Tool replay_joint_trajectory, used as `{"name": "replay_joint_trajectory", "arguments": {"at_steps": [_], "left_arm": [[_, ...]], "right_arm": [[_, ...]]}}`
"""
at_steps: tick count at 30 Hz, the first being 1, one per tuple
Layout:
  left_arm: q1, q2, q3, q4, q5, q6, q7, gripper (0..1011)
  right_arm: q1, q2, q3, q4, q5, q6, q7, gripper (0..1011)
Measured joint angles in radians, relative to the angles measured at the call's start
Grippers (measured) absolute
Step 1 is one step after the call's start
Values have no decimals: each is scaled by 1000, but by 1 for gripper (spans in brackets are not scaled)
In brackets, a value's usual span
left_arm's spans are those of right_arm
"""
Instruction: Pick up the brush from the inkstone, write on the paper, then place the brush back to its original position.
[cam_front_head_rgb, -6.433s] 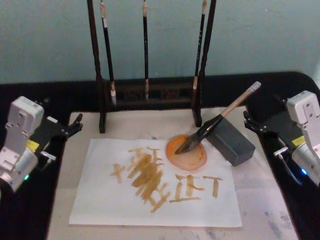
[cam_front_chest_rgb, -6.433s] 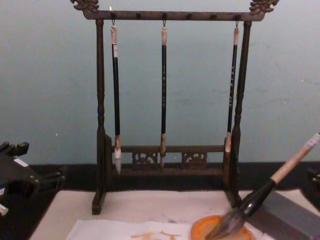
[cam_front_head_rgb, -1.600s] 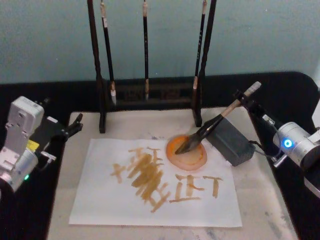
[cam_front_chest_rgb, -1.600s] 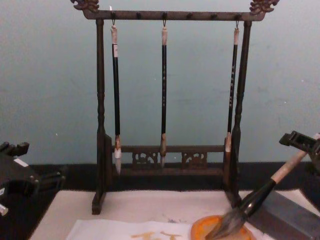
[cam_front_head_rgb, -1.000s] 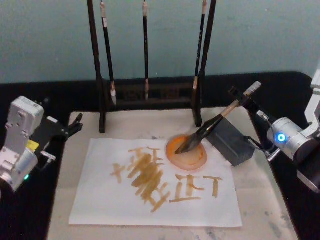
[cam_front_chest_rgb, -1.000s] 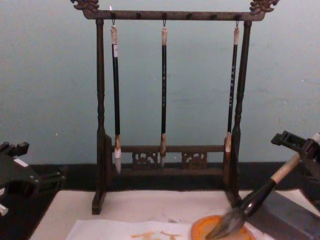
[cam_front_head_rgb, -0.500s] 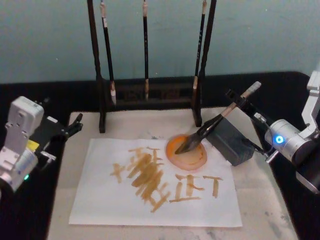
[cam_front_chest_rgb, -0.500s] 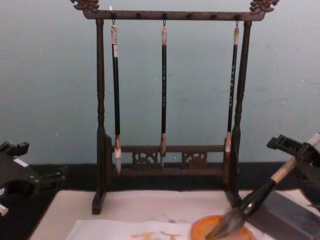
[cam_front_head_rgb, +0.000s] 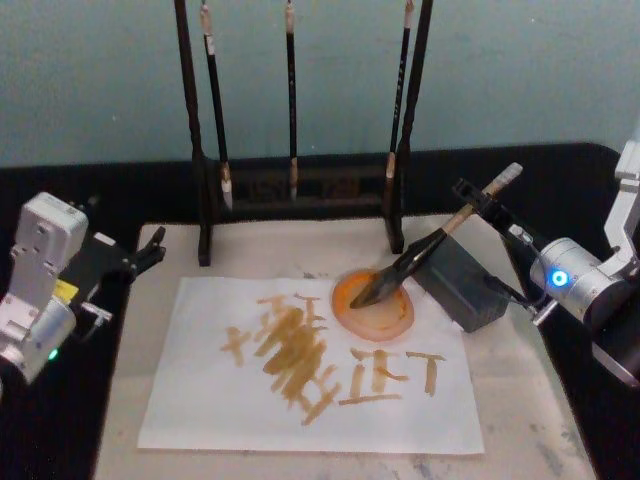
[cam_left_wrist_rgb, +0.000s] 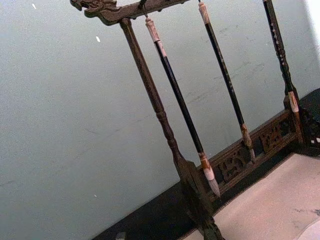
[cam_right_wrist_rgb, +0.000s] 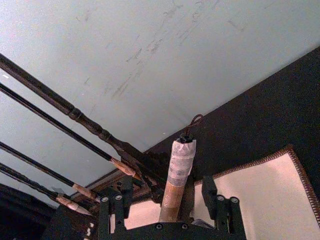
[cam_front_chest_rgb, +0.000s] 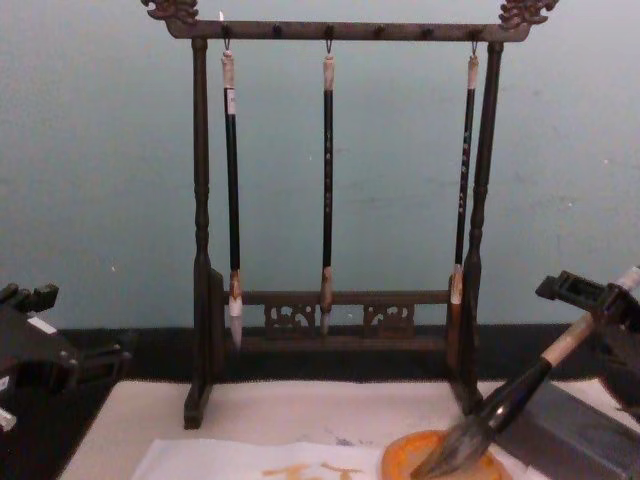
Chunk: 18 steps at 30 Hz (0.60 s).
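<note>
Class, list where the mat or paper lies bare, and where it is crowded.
Bare: mat between brush stand and paper; the paper's near edge. Crowded at right: inkstone, brush, grey block, right gripper.

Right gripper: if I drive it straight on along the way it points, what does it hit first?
The brush: its tan handle stands between the right gripper's open fingers, so it would probably seat against the palm first. Farther along that line is the stand's right post, though depth is unclear.

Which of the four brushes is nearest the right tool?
The thick tan-handled brush, bristles in the orange inkstone: the open right tool straddles its handle. The three slim black brushes hang on the rack.
</note>
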Motion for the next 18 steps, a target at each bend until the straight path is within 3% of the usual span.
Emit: {"name": "replay_joint_trajectory", "arguments": {"at_steps": [4, 18], "left_arm": [[0, 0, 0, 0, 0, 0, 0, 1010], [0, 0, 0, 0, 0, 0, 0, 1010]], "right_arm": [[0, 0, 0, 0, -1, 0, 0, 816], [-1, 0, 2, -2, -2, 1, -1, 333]]}}
